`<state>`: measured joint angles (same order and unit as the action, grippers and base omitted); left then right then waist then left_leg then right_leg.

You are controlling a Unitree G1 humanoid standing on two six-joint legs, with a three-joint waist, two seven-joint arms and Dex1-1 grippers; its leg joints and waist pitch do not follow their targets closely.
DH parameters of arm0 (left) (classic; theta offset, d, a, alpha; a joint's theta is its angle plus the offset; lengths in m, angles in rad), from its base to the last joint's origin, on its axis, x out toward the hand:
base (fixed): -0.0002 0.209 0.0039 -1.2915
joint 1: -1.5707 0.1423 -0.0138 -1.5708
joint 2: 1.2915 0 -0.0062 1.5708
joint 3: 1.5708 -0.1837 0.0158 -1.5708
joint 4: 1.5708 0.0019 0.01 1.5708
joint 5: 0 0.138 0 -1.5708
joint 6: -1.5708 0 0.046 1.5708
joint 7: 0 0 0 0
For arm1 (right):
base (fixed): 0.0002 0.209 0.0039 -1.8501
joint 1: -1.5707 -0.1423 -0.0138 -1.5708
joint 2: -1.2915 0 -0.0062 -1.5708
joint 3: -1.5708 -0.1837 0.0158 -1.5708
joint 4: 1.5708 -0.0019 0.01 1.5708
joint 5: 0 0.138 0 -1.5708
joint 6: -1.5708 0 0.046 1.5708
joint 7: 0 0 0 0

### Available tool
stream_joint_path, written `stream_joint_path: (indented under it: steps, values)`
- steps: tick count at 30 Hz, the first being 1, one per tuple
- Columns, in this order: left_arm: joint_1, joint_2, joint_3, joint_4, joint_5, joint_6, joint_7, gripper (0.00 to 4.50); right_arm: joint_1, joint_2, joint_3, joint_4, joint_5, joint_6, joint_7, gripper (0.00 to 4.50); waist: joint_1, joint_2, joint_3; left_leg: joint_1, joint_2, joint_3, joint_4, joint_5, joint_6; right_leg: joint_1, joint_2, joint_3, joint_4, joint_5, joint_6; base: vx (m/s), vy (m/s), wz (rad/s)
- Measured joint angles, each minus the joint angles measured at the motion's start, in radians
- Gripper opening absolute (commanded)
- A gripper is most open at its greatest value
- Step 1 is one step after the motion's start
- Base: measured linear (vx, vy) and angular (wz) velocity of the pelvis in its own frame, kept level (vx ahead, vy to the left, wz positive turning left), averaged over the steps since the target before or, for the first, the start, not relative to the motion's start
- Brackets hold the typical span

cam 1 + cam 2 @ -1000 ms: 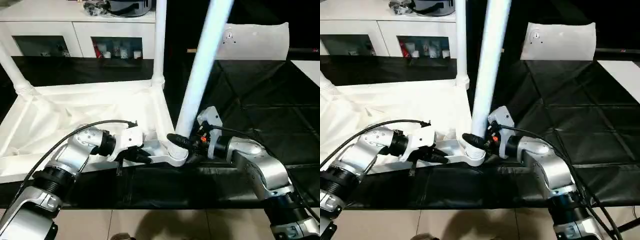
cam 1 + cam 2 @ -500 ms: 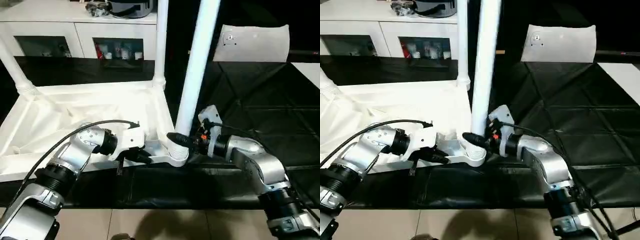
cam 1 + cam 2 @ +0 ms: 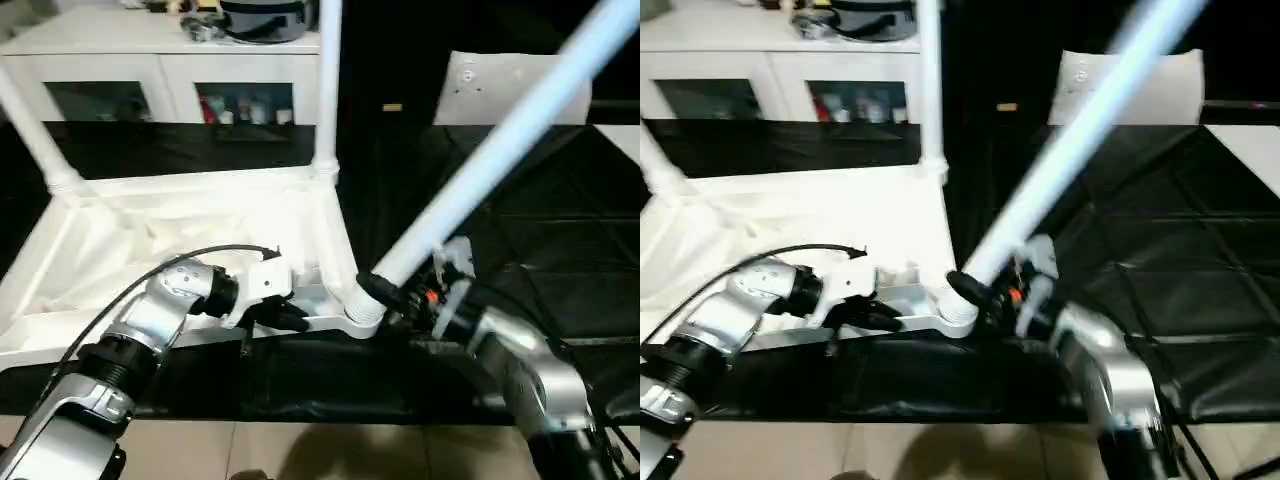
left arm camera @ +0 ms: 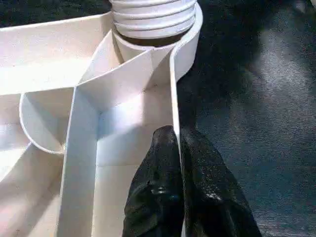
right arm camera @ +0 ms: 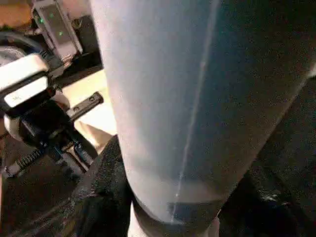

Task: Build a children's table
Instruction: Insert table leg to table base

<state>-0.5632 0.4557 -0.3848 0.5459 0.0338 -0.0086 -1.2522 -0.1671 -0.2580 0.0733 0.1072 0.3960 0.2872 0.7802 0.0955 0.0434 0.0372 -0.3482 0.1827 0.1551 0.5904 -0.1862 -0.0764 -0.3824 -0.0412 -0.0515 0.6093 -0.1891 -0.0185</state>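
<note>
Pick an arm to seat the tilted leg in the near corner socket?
Right. The right gripper already clasps the long white tapered leg near its base; the left gripper is pinched on the white ribbed tabletop's rim.

white tabletop (image 3: pixel 200 225) upside down; two legs (image 3: pixel 328 90) upright, third leg (image 3: pixel 490 165) tilted in near socket.

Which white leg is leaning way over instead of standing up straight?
The leg held by the right gripper at the near corner socket. The other two stand upright.

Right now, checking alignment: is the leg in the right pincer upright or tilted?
Tilted: the leg slants up to the right from the corner socket, unlike the vertical rear leg.
</note>
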Motion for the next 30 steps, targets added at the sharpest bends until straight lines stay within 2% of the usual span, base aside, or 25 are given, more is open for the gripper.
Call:
stream_joint_path:
  steps: [3,7,12,13,16,24,28,30]
  values:
    - [0.0,-0.001,-0.01,0.0,0.001,-0.014,0.0,0.0,0.006,-0.031,0.039,-0.022,-0.05,-0.042,0.006,1.89,-0.002,0.001,-0.001,0.0,-0.003,0.0,0.0,-0.001,0.001,0.001,-0.004,0.0,0.0,-0.002,0.003,0.0,0.0,0.0]
    - [-0.001,0.006,-0.018,0.001,0.009,-0.035,-0.012,0.0,-0.023,-0.069,0.094,-0.026,-0.121,-0.081,0.039,1.89,-0.006,-0.005,-0.005,0.0,-0.005,0.0,-0.002,-0.001,0.002,0.001,-0.006,0.0,0.0,-0.003,0.004,0.0,0.0,0.0]
    - [-0.009,0.018,-0.036,0.001,0.029,-0.056,-0.019,0.0,-0.084,-0.097,0.134,0.017,-0.148,-0.09,0.094,1.89,-0.012,-0.011,-0.006,0.0,-0.006,0.0,-0.006,-0.001,0.002,0.001,-0.006,0.0,0.0,-0.003,0.004,0.0,0.0,0.0]
    - [-0.016,0.02,-0.043,0.003,0.032,-0.062,-0.021,0.0,-0.102,-0.106,0.143,0.028,-0.156,-0.093,0.117,1.89,-0.011,-0.015,-0.005,0.0,-0.006,0.0,-0.007,-0.001,0.002,0.001,-0.006,-0.001,0.0,-0.004,0.004,0.0,0.0,0.0]
    - [-0.03,0.026,-0.051,0.017,0.039,-0.086,-0.042,0.0,-0.127,-0.126,0.164,0.04,-0.16,-0.093,0.172,1.89,-0.009,-0.024,-0.006,0.001,-0.006,-0.001,-0.011,-0.001,0.002,0.001,-0.007,-0.003,-0.003,-0.004,0.004,0.0,0.0,0.0]
    - [-0.09,0.034,-0.097,0.068,0.066,-0.159,-0.123,0.0,-0.143,-0.156,0.19,0.03,-0.153,-0.072,0.297,1.89,-0.006,-0.034,-0.012,0.0,-0.006,0.0,-0.021,-0.001,0.002,0.011,-0.011,-0.011,-0.016,-0.008,0.001,0.0,0.0,0.0]
    - [-0.127,0.029,-0.116,0.113,0.084,-0.187,-0.132,0.0,-0.143,-0.153,0.203,0.026,-0.153,-0.071,0.307,1.89,-0.007,-0.034,-0.012,0.014,-0.007,0.004,-0.03,-0.001,0.002,0.021,-0.014,-0.013,-0.016,-0.019,0.005,0.014,0.0,0.01]
    - [-0.15,0.025,-0.127,0.144,0.095,-0.208,-0.133,0.0,-0.143,-0.147,0.204,0.026,-0.155,-0.071,0.307,1.89,-0.006,-0.033,-0.012,0.016,-0.007,0.005,-0.035,-0.001,0.002,0.022,-0.014,-0.013,-0.016,-0.021,0.005,0.0,0.0,0.0]
